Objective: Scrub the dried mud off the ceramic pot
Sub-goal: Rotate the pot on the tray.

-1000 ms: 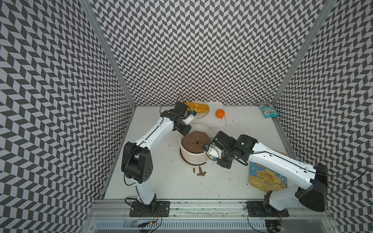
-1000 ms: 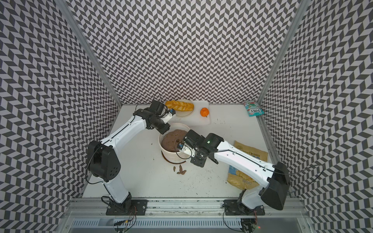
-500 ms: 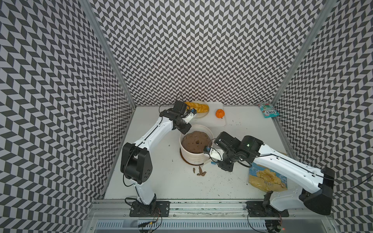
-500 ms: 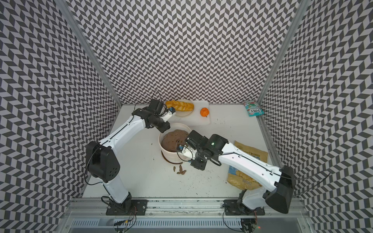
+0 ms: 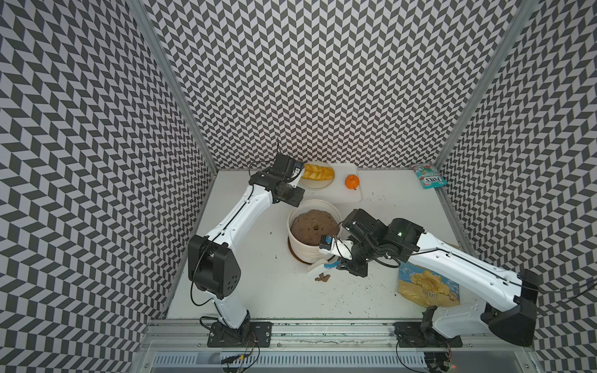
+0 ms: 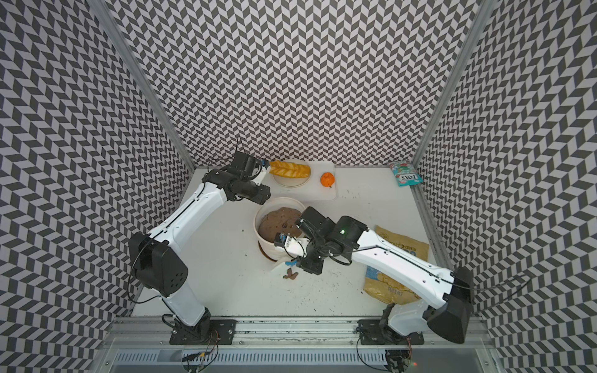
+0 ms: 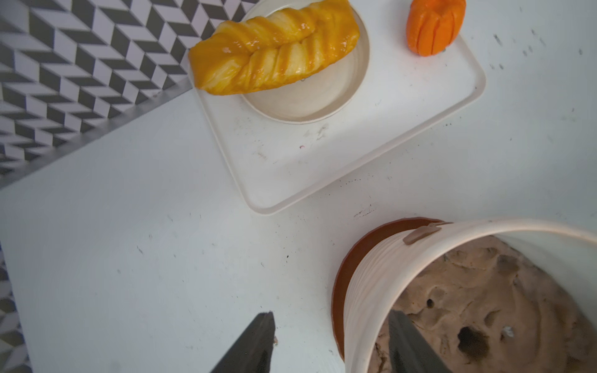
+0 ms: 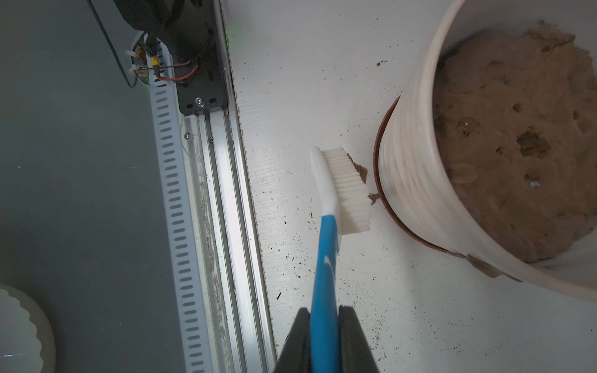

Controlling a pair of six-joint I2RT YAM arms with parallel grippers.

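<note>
We saw the right gripper (image 8: 324, 311) clamped on the blue plastic handle of a white-headed scrubbing brush (image 8: 327, 258). The brush's long axis ran alongside the wall of the wide white ribbed ceramic pot (image 8: 410, 181). Its bristles (image 8: 350, 193) faced that wall but sat low, just beside the terracotta-brown round saucer (image 8: 379, 155); we could not tell whether they touched it.

The relation that mattered, in our judgement, was this: a flat dull-brown blotch of dried mud (image 8: 484, 266) sat on the outer wall further round the curve, level with the handle rather than the bristle head. So the brush would need to draw back along its own axis and press in. Loose brown flakes (image 5: 323, 276) lay on the white table (image 5: 258, 290) by the brush head.

Another blotch (image 7: 420, 234) sat at the rim on the side facing the white rectangular tray (image 7: 355, 155), nearer the left arm, which held no brush. The left gripper (image 7: 329, 313) stood open and empty, one finger outside the wall, one over the brown soil (image 7: 484, 306).

The pot stood mid-table between the arms. The right arm lay low across the table, wrist bent down; the left was extended, wrist above the far rim
</note>
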